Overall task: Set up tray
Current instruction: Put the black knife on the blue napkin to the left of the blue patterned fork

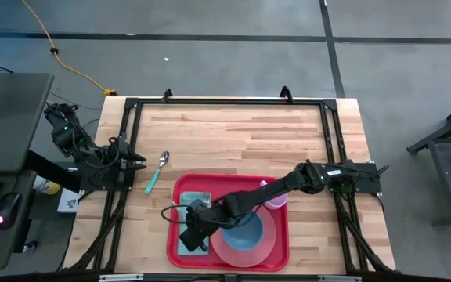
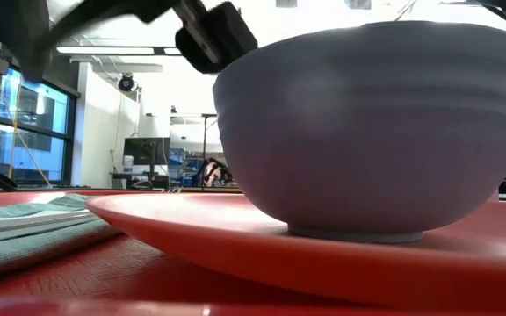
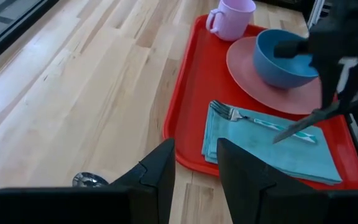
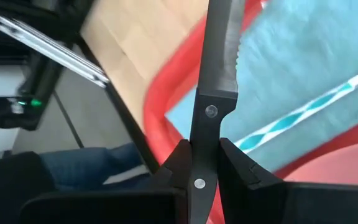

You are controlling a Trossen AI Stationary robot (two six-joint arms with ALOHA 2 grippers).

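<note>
Right tool (image 4: 202, 163), clenched on a knife (image 4: 215, 81), hangs above the tray's (image 1: 180, 188) teal napkin (image 3: 272, 146).

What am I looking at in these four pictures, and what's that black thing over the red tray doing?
It is a robot with two dark arms at a wooden table, each ending in a two-finger claw. One picture looks straight down, one sits at table height, and two come from cameras on the wrists. The right claw reaches over the tray and holds a knife above a teal napkin, where a fork lies. Also on the tray are a pink plate with a blue bowl and a pink mug. The left claw waits open beside the tray, near a spoon on the table.
</note>
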